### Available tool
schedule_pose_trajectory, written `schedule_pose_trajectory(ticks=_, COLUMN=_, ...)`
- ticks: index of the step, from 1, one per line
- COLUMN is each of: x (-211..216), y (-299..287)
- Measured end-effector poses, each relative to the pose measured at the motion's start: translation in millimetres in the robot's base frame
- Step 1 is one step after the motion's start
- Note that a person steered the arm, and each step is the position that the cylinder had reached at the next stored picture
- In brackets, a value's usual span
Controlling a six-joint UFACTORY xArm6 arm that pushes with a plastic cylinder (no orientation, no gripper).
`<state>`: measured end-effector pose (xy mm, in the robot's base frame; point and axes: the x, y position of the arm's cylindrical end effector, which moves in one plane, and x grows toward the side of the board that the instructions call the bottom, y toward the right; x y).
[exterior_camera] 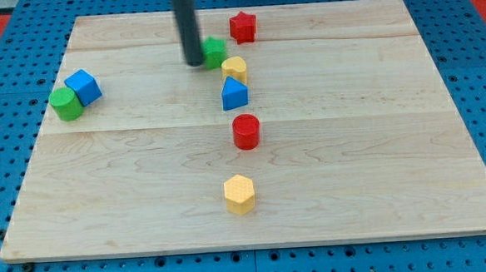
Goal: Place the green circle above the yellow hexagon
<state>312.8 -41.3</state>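
Note:
The green circle (66,104) is a green cylinder at the view's left, touching a blue cube (84,86). The yellow hexagon (239,194) stands alone near the view's bottom centre. My tip (193,62) is near the view's top centre, far right of the green circle and well above the yellow hexagon. It touches the left side of another green block (215,51), whose shape is partly hidden by the rod.
A red star (242,26) sits near the top. Below the green block a yellow block (234,68), a blue triangle (234,94) and a red cylinder (246,132) form a column. The wooden board (393,145) lies on a blue pegboard.

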Motion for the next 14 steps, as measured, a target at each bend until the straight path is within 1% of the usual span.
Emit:
schedule_pose_trajectory(ticks=1, x=0, y=-39)
schedule_pose_trajectory(ticks=2, x=23, y=-129)
schedule_pose_trajectory(ticks=3, x=-1, y=-165)
schedule_pose_trajectory(ticks=4, x=11, y=-256)
schedule_pose_trajectory(ticks=5, x=74, y=-236)
schedule_pose_trajectory(ticks=6, x=129, y=-200)
schedule_pose_trajectory(ticks=7, x=150, y=-154)
schedule_pose_trajectory(ticks=9, x=141, y=-170)
schedule_pose_trajectory(ticks=10, x=146, y=-103)
schedule_pose_trajectory(ticks=11, x=130, y=-125)
schedule_pose_trajectory(ticks=12, x=121, y=-77)
schedule_pose_trajectory(ticks=13, x=125, y=-55)
schedule_pose_trajectory(ticks=14, x=153, y=-54)
